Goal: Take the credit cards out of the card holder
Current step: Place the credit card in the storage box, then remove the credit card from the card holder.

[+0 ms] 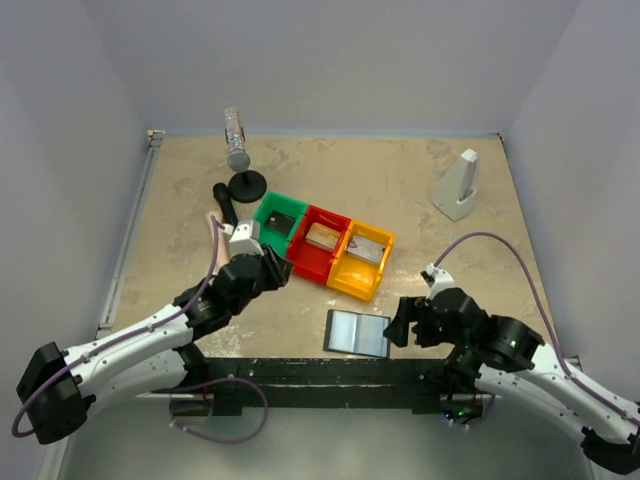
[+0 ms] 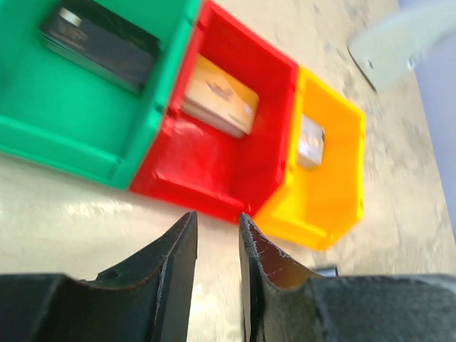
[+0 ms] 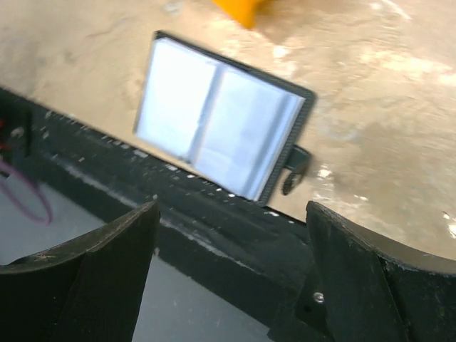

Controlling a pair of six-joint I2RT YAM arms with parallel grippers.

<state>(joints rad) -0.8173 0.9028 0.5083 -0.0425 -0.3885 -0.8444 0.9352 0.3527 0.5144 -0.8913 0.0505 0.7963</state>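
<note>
The card holder (image 1: 357,333) lies open and flat near the table's front edge, its two glossy grey-blue panels (image 3: 221,135) facing up. My right gripper (image 1: 395,325) hovers just right of it, open wide (image 3: 231,206) and empty. My left gripper (image 1: 283,268) is at the near side of the bins, its jaws (image 2: 217,215) a narrow gap apart with nothing between them. Three credit cards lie in the bins: a dark one (image 2: 100,39) in the green, an orange one (image 2: 221,100) in the red, a silver one (image 2: 311,141) in the yellow.
The green bin (image 1: 283,200), red bin (image 1: 330,213) and yellow bin (image 1: 350,285) stand in a slanted row mid-table. A bottle on a black stand (image 1: 237,140) is at the back left, a white wedge-shaped object (image 1: 458,187) at the back right. A black bar (image 1: 330,370) runs along the front edge.
</note>
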